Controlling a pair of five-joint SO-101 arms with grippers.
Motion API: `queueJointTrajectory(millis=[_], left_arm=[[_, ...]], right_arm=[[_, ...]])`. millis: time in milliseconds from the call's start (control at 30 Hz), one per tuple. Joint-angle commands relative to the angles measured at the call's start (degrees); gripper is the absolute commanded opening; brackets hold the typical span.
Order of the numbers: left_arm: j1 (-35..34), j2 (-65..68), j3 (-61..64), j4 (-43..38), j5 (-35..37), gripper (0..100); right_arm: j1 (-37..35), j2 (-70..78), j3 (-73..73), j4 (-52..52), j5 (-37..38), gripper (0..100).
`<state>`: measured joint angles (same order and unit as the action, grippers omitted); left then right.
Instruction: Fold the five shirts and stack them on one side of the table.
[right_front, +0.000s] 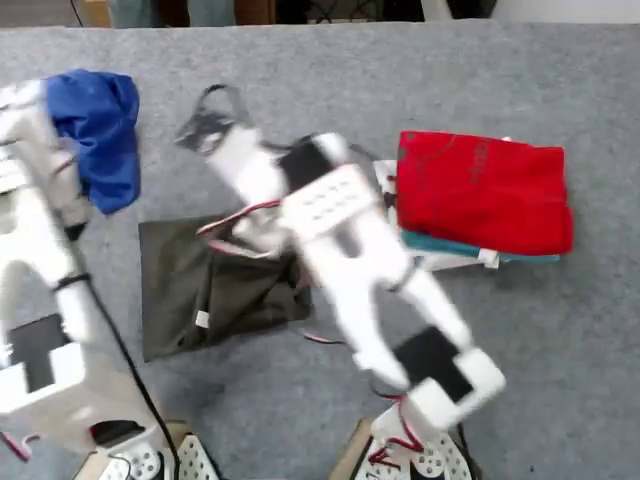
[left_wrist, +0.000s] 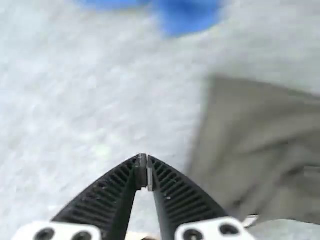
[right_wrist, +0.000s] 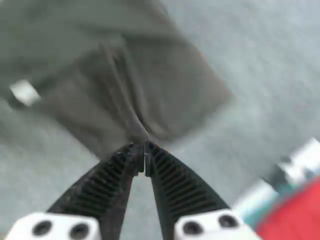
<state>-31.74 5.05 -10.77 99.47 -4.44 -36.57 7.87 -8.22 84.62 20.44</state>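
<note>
"When you look at the gray table (right_front: 420, 70), where are the shirts?"

"There is a dark green shirt (right_front: 200, 280) near the middle. It lies flat but crumpled, with a little white tag showing. A blue shirt (right_front: 100, 130) sits in a heap at the far left corner, apart from the green one. On the right side there is a pile. The red shirt (right_front: 480, 190) is on top, folded. A teal shirt (right_front: 440, 245) and something white (right_front: 445, 262) peek out under it."

"What about the two claws?"

"The left gripper (left_wrist: 145, 167) is pinched tight, tip against tip, with nothing between. It hangs over bare table, just beside the edge of the green shirt, and the blue shirt is farther off."

"And the other one?"

"The right gripper (right_wrist: 144, 150) is squeezed together too. Its tips are right at the edge of the green shirt, by a fold. No cloth is caught in them. The red pile is off to one side of it."
</note>
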Motion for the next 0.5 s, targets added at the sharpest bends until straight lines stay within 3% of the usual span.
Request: queueJointTrajectory(millis=[0,167,333,467], left_arm=[[-10.8,-3.0,4.1,-0.3,-5.6,3],[-22.7,-3.0,13.7,-8.3,-12.2,3],[-29.9,-3.0,19.1,-12.4,-15.5,3],[-33.5,-3.0,21.3,-13.9,-17.5,3]], right_arm=[[-5.3,7.9,-7.6,-4.2,-4.1,1.5],[-9.4,22.6,-20.5,-4.4,-4.0,1.5],[-9.8,36.8,-34.3,-3.9,-4.3,1.5],[-9.8,44.7,-44.6,3.6,-4.2,1.5]])
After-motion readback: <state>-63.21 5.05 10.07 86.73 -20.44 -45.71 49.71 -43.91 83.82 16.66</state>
